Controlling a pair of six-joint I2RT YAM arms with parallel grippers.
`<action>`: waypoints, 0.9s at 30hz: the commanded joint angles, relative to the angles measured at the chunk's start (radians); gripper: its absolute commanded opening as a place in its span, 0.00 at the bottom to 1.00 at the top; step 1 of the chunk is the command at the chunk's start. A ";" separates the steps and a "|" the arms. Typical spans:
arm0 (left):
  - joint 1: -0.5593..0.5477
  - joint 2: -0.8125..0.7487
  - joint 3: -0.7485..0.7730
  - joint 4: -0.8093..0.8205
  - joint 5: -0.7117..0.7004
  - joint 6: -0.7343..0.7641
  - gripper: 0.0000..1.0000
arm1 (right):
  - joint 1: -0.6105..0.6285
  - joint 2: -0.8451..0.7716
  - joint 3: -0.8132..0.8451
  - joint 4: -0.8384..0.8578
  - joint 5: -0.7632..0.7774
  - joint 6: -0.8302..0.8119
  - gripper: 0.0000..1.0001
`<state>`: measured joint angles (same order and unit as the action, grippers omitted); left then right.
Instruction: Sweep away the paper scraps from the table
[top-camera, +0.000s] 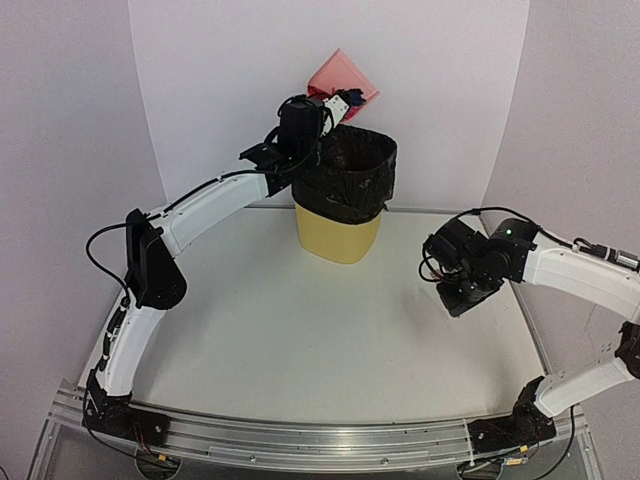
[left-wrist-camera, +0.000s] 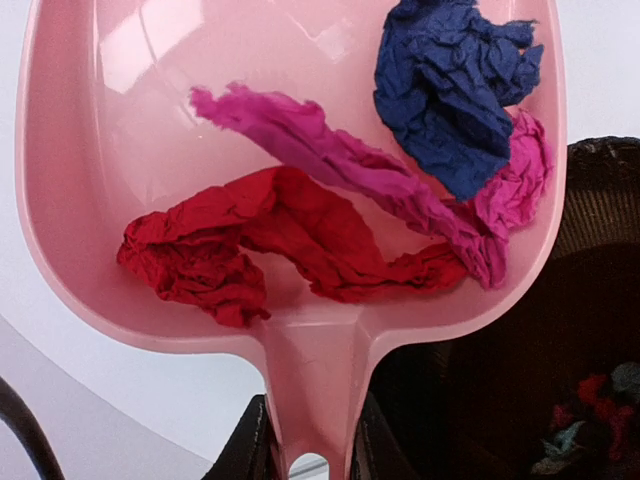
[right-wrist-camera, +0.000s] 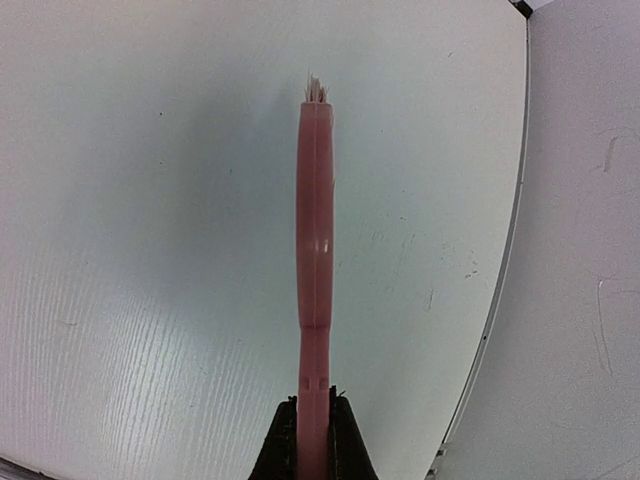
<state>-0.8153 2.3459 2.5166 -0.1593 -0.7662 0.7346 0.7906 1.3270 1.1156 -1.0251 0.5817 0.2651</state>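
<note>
Left gripper (left-wrist-camera: 312, 452) clamps the pink plastic dustpan (left-wrist-camera: 120, 130), raised at the black-lined yellow bin (top-camera: 340, 235) to dump the crumpled red, magenta, navy paper scraps (left-wrist-camera: 300, 230) inside; right gripper (right-wrist-camera: 313, 440) pinches the pink brush (right-wrist-camera: 314, 200) above the white table (top-camera: 300, 330).

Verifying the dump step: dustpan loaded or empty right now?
Loaded. Red, magenta and navy paper scraps lie in the dustpan, raised by the left gripper at the bin's rim.
</note>
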 joint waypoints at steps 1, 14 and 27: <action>0.001 0.031 0.027 0.247 -0.130 0.373 0.00 | -0.002 -0.016 -0.005 0.007 -0.012 0.035 0.00; 0.004 0.065 -0.013 0.497 -0.234 0.699 0.00 | -0.003 -0.053 -0.036 0.007 -0.030 0.055 0.00; 0.001 -0.296 -0.059 -0.266 0.112 -0.262 0.00 | -0.003 -0.054 -0.014 0.008 0.004 0.065 0.00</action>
<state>-0.8126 2.3572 2.4878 -0.1049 -0.8851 1.0015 0.7906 1.2991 1.0794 -1.0218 0.5518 0.3129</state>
